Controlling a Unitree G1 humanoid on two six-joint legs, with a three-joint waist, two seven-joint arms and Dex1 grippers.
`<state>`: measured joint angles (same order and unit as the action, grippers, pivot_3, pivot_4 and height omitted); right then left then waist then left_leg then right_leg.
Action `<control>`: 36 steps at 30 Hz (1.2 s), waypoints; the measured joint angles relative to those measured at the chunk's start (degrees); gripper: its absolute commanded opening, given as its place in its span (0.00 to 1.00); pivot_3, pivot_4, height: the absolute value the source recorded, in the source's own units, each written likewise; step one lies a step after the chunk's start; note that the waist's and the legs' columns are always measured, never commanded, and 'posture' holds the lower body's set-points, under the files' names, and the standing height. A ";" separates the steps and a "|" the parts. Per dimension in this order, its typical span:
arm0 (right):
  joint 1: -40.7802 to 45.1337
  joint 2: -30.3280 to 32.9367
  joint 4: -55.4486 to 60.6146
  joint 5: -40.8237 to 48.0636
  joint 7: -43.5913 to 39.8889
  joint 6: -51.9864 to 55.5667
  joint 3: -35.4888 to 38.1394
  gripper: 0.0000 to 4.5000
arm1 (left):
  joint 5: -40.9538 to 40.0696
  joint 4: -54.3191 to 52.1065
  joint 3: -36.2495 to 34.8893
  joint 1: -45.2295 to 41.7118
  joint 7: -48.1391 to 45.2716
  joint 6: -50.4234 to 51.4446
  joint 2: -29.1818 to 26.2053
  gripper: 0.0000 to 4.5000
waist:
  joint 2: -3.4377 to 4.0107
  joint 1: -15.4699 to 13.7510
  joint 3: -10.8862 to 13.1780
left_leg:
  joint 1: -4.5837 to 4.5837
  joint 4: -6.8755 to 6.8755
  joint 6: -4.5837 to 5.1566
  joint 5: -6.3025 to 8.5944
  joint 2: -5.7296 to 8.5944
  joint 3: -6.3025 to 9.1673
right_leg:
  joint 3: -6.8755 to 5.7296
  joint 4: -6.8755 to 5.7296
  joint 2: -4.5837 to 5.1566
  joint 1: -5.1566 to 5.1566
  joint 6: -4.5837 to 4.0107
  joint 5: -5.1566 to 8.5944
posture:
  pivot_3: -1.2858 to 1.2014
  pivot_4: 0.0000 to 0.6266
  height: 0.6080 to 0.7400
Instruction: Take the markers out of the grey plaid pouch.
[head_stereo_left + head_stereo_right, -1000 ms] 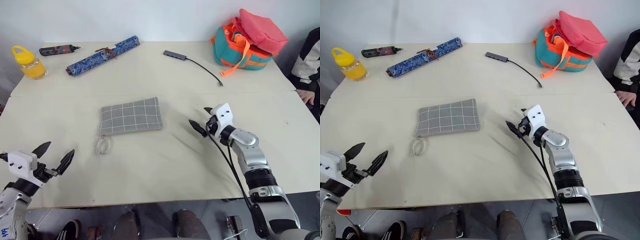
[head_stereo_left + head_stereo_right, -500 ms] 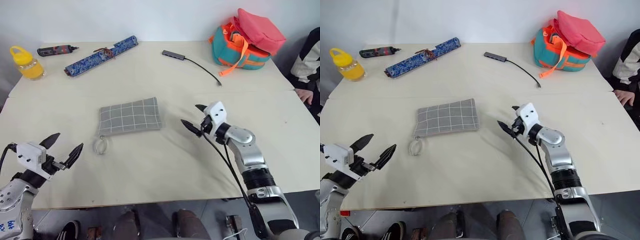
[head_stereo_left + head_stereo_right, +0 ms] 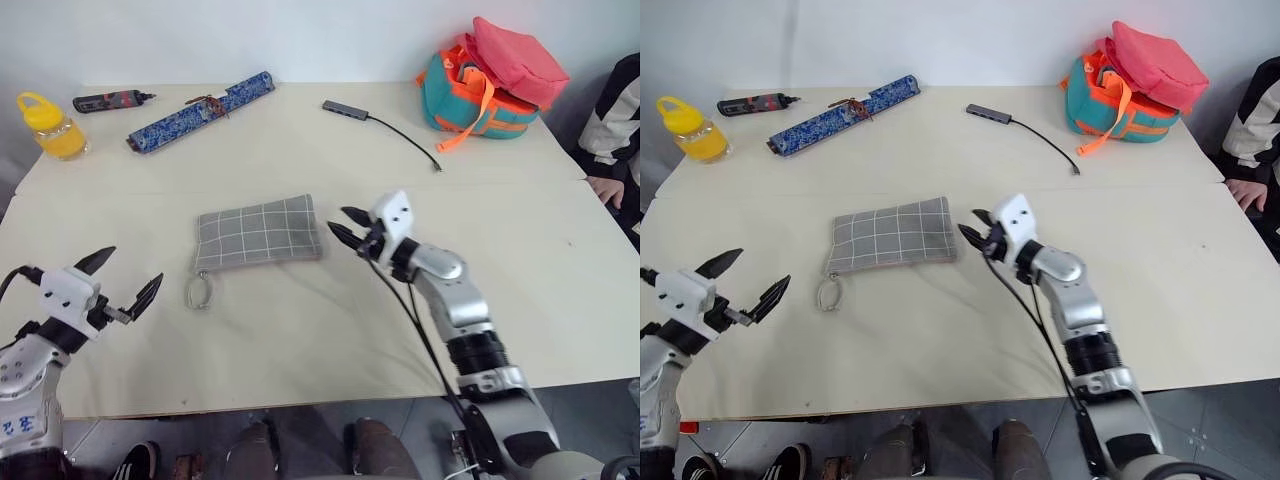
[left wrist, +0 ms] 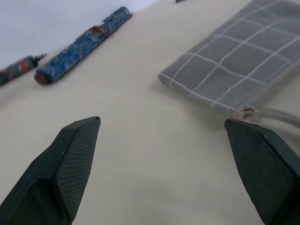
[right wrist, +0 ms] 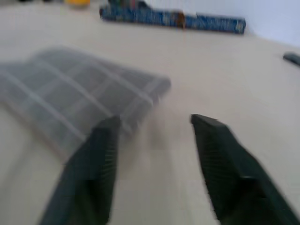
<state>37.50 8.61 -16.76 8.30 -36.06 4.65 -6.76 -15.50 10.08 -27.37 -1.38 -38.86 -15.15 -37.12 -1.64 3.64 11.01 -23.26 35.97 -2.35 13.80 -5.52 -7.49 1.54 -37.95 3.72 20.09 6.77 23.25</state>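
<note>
The grey plaid pouch (image 3: 260,232) lies flat at the middle of the table, its metal ring (image 3: 200,292) off its near left corner. The markers are hidden. My right gripper (image 3: 343,223) hovers just off the pouch's right end, pointing at it. Its fingers stand a little apart with nothing between them, and in the right wrist view the pouch (image 5: 70,93) lies just ahead of the gripper (image 5: 154,119). My left gripper (image 3: 130,272) is wide open and empty near the table's front left, short of the ring. The left wrist view shows the pouch (image 4: 243,61) beyond the gripper (image 4: 161,123).
Along the back stand a yellow bottle (image 3: 48,125), a dark pen-shaped tool with red bands (image 3: 112,99), a long blue patterned roll (image 3: 202,98), a grey hub with a cable (image 3: 345,108) and a teal-and-orange bag (image 3: 490,80). A person's sleeve and hand (image 3: 610,180) rest at the right edge.
My right gripper has swung left to the pouch's right end, and its fingers have drawn closer together. My left gripper has come up and a little forward, still open.
</note>
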 measured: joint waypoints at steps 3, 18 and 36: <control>2.87 -3.96 -5.20 -2.96 4.40 -2.14 -1.97 0.03 | 3.98 7.20 2.48 -5.27 0.76 -4.96 -2.12 1.00 | -0.06 -0.07 -0.03 | -0.06 0.04 -0.04 0.02 -0.07 -0.38 | 0.30 -0.24 -0.08 0.38 0.00 0.00 | 0.52 0.24 1.00; 8.23 -4.72 -21.80 -15.05 11.86 -10.95 -6.94 0.01 | 26.54 43.50 22.14 -29.37 5.72 -39.93 -10.62 1.00 | -0.20 0.83 -0.10 | -0.09 0.26 -0.12 0.12 -0.29 -1.82 | 0.40 -1.04 0.06 1.28 0.00 0.00 | 0.52 0.24 1.00; 6.13 -3.80 -19.16 -14.79 11.08 -9.67 -6.21 0.00 | 24.10 51.75 29.84 -34.71 -0.29 -49.33 -8.09 0.37 | -0.20 1.21 -0.10 | -0.07 0.42 -0.08 0.14 -0.29 -1.88 | 0.40 -1.25 0.12 1.34 0.00 0.00 | 0.52 0.24 1.00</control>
<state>43.63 4.80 -35.92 -6.49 -24.97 -5.02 -12.97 8.60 61.83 2.48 -36.09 -39.15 -64.48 -45.21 -1.84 4.85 10.91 -23.33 36.39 -2.43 13.94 -5.81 -9.36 1.94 -39.21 3.84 21.44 6.78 23.25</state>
